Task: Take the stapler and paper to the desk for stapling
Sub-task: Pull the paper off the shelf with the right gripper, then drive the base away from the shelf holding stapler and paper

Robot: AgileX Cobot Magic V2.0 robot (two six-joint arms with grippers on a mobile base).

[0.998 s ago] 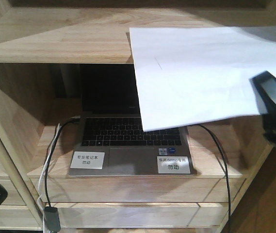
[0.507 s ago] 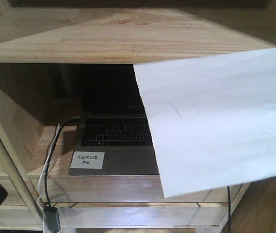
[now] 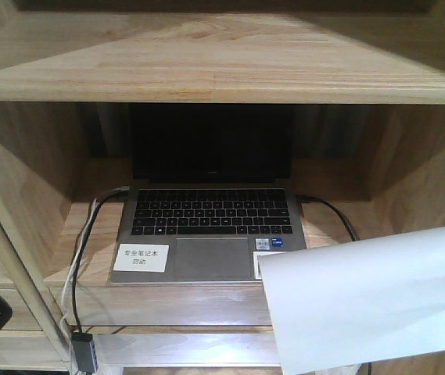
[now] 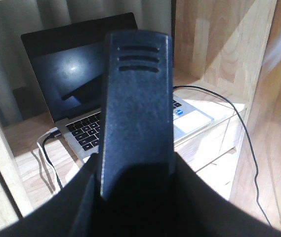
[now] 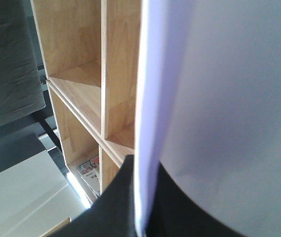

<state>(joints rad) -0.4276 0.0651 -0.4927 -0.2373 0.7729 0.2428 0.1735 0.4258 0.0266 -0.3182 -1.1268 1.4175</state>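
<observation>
Hanging low at the right, the paper [image 3: 378, 305] is pinched along one edge by the closed right gripper [image 5: 140, 217], and it covers the front corner of the laptop [image 3: 206, 219]. The stapler [image 4: 135, 113] stands upright, clamped in the left gripper [image 4: 135, 175], facing the shelf unit [image 3: 206, 70].

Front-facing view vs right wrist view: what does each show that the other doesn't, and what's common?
Only front-facing: the open laptop in its compartment, a white label on its palm rest, and cables hanging at its left.
Only right wrist: the right gripper clamped on the paper, seen nearly edge-on, plus something printed low down.
Both: the paper, which is at lower right in the front-facing view, and the wooden shelf unit.
</observation>
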